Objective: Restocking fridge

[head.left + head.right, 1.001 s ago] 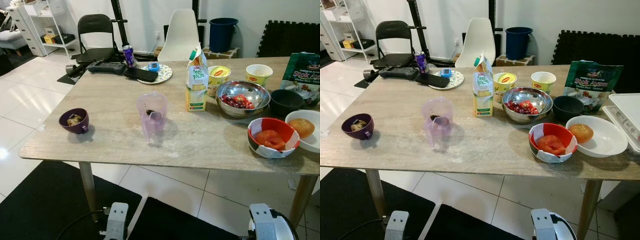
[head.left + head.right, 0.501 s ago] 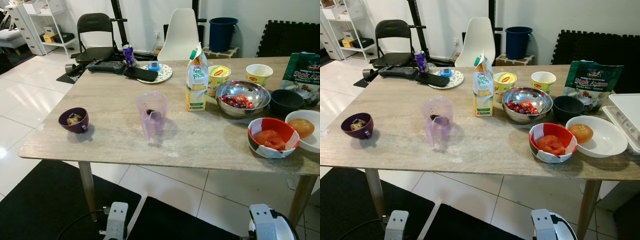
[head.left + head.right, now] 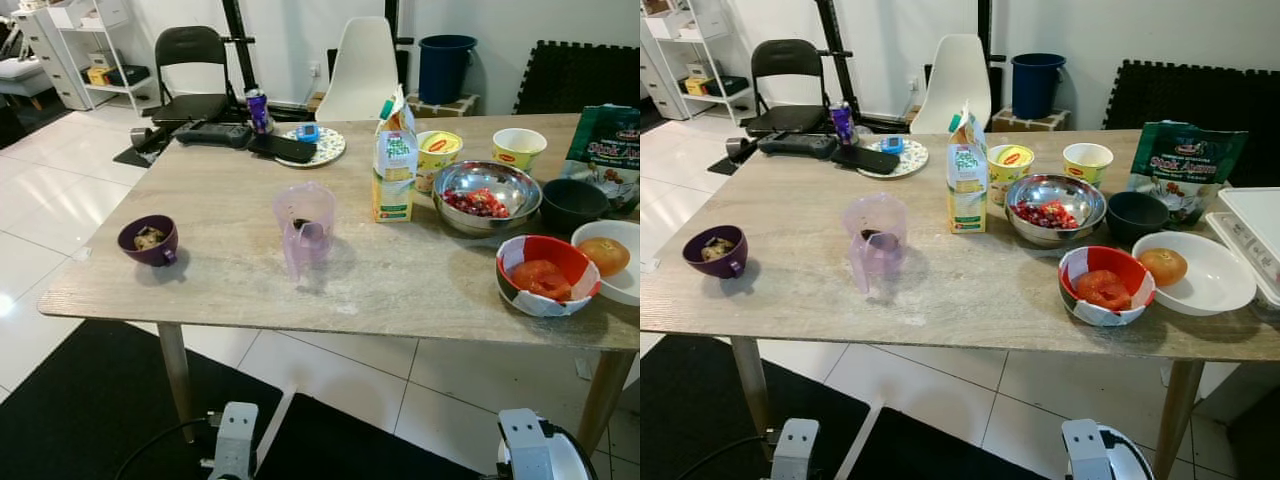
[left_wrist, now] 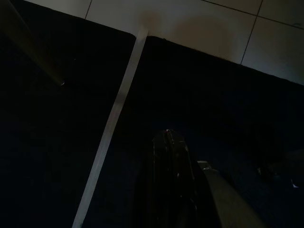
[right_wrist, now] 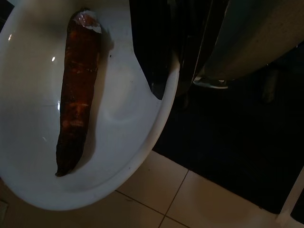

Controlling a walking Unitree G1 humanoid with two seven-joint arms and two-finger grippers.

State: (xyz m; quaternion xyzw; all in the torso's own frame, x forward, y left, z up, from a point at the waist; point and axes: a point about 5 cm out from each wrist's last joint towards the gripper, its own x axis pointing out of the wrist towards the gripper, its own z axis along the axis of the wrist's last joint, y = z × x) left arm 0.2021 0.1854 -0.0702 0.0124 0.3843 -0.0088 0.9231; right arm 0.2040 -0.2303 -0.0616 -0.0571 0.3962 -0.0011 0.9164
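Right wrist view has the right gripper [image 5: 164,90] clamped on the rim of a white plate [image 5: 118,156], a cassava [image 5: 76,95] lying in the dish just beside the finger. Left gripper [image 4: 168,161] hangs over the black mat [image 4: 228,123], fingers pressed together. Up on the table [image 3: 230,270], the milk carton [image 3: 394,160] stands as it did a second ago; the head views barely shift.

The white plate [image 5: 109,156] held by the right pincer [image 5: 164,71] runs off the edge; the finger gap is too dark to judge.
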